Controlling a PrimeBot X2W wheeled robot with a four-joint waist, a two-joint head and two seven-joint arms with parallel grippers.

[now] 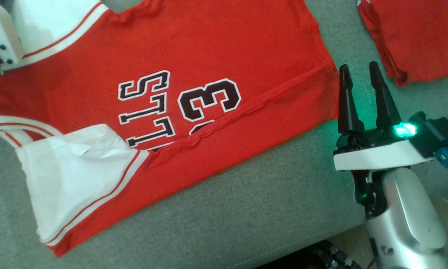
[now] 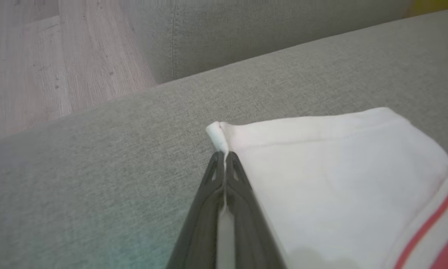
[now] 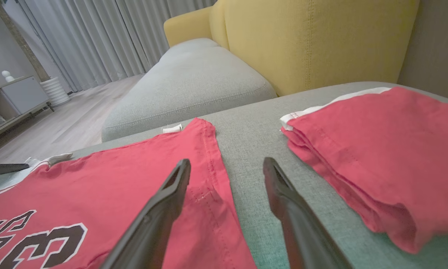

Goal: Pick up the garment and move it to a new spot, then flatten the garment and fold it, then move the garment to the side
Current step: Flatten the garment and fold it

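Red fabric jersey with white striped sleeves [image 1: 246, 56] lies spread on the grey woven sofa cushion [image 1: 246, 209], its near edge folded over (dark lettering partly covered). Left gripper [image 2: 224, 157] is clenched on a white sleeve corner. Right gripper [image 1: 358, 66] is spread and empty beside the hem. The far sleeve is cut off at the frame edge.

Jersey [image 1: 209, 56] lettering partly under folded flap; folded red garment [image 1: 414, 33] cut off top right.

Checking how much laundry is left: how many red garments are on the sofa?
2: the jersey spread across the cushion, and a folded red pile to its right. That pile may hide more garments.
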